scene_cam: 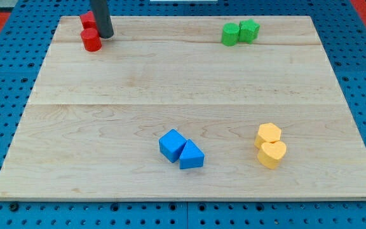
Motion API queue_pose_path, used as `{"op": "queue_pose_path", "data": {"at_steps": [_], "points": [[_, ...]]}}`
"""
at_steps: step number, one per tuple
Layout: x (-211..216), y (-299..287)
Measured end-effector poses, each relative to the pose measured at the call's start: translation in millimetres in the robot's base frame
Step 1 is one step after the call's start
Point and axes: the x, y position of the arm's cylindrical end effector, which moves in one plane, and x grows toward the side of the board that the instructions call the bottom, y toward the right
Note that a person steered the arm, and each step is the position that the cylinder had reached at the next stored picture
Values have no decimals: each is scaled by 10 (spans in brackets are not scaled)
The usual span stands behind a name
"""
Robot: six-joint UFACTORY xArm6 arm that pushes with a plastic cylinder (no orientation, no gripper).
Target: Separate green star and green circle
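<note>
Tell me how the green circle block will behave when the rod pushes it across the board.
The green circle is squat with a flat base, so it should slide, not tip or roll. Its round side may let it slip off my tip. It appears to touch the green star, so a push from the view's left would probably move both.

A plain dark grey rod (smooth, round) ending at my tip [105, 36].

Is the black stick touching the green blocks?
No, my tip is by the red blocks at the view's top left, far from the green blocks.
</note>
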Motion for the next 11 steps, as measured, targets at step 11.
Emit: {"op": "queue_pose_path", "data": {"at_steps": [11], "points": [[-361,3242]]}}
